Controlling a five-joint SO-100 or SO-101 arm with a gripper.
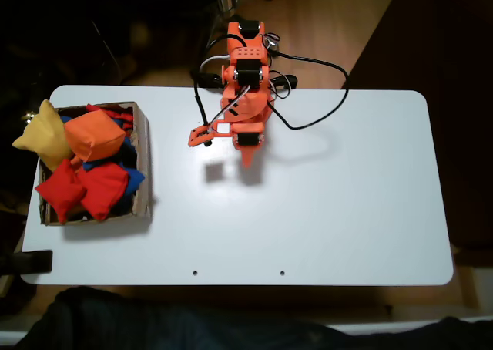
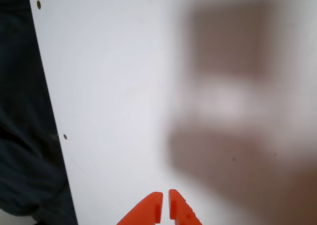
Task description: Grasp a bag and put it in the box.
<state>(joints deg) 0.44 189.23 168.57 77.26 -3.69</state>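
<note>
The orange bag (image 1: 94, 134) lies on top of a heap of beanbags inside the brown cardboard box (image 1: 142, 161) at the table's left end in the fixed view. My orange arm sits folded at the table's back middle, well to the right of the box. Its gripper (image 1: 248, 159) points toward the front edge with nothing in it. In the wrist view the gripper (image 2: 165, 197) enters from the bottom edge, its two orange fingertips (image 2: 177, 205) nearly touching, shut and empty above bare white tabletop.
A yellow beanbag (image 1: 42, 136) hangs over the box's left wall; red beanbags (image 1: 85, 188) and a blue one (image 1: 132, 179) fill the rest. Black cables (image 1: 308, 111) loop behind the arm. The white table (image 1: 323, 211) has two small holes near its front edge.
</note>
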